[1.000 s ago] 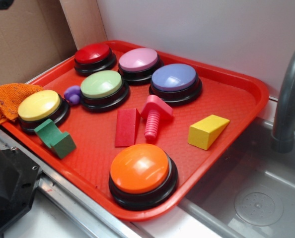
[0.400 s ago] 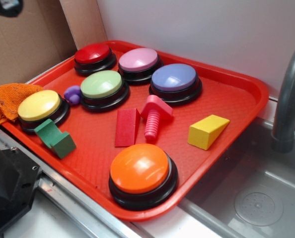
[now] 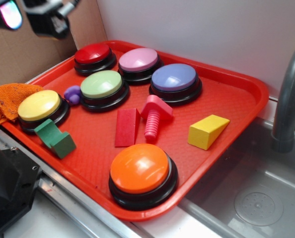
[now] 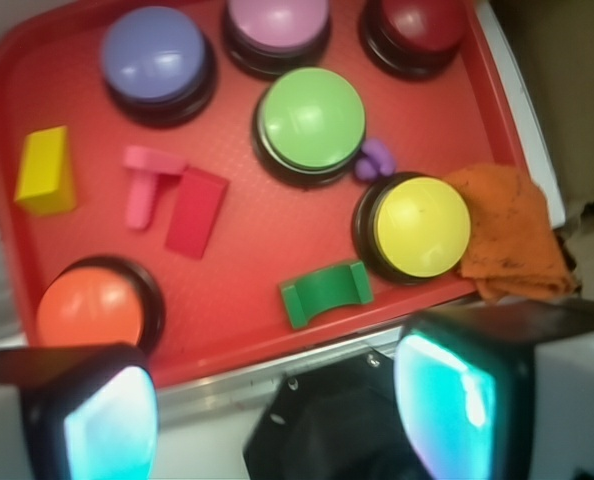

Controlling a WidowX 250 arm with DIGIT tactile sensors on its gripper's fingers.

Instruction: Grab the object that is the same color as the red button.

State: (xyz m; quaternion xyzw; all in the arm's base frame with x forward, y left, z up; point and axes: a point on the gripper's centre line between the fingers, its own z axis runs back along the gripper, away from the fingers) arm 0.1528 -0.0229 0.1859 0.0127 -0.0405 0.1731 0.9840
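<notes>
Both views are evenly and brightly lit, seemingly from overhead. In the exterior view, soft white glare sits on the domed caps, strongest on the blue button [image 3: 174,77] and the orange button [image 3: 139,168]. Shadows are short and soft-edged, as under the yellow wedge [image 3: 207,131]. The gripper [image 3: 31,13] at the top left edge is blurred. The wrist view is softer throughout and slightly washed out; its fingers [image 4: 107,420] in the foreground are out of focus and glow cyan, perhaps from reflected light. The tray [image 4: 242,300] looks slightly curved at its rim there.
</notes>
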